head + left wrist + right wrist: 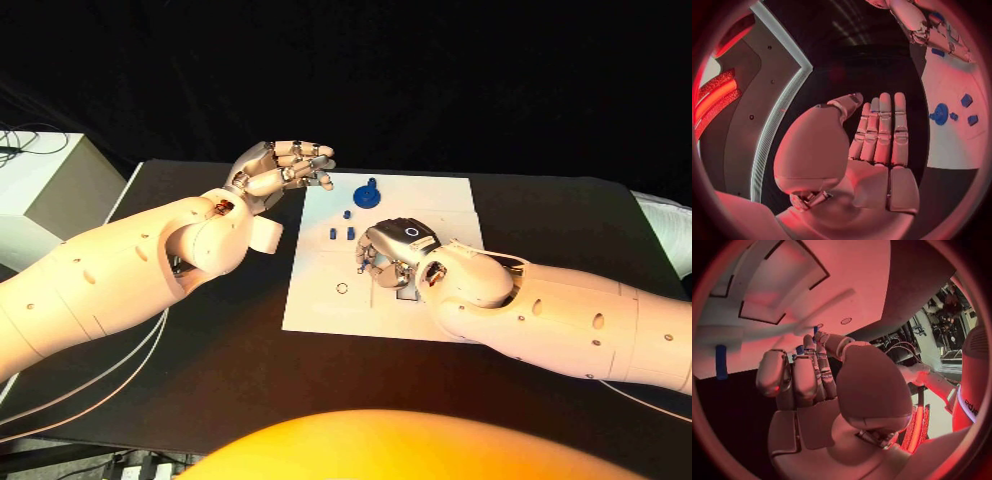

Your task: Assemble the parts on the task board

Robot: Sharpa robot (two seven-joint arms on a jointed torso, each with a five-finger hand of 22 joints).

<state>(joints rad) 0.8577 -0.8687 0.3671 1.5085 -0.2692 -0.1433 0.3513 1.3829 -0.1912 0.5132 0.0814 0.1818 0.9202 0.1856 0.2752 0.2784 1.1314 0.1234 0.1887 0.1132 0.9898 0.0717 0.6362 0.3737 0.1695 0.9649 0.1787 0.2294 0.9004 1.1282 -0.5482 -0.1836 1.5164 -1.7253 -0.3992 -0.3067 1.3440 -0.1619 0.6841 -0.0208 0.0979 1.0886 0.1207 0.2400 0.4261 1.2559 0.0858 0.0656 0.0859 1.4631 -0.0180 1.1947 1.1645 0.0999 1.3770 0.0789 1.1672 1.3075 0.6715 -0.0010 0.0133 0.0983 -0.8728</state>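
Observation:
The white task board lies in the middle of the black table. On its far part stand a round blue part with a peg and three small blue pieces. My right hand rests low over the board's middle with its fingers bent down. Slivers of blue show at its fingertips, and I cannot tell whether it pinches a piece. My left hand hangs raised off the board's far left corner, fingers stretched out, holding nothing. The left wrist view shows the board and the round part.
A white box stands past the table's left edge. A small ring-shaped mark sits on the board's near left. A blue peg stands on the board beyond my right hand. Cables trail over the table's left front.

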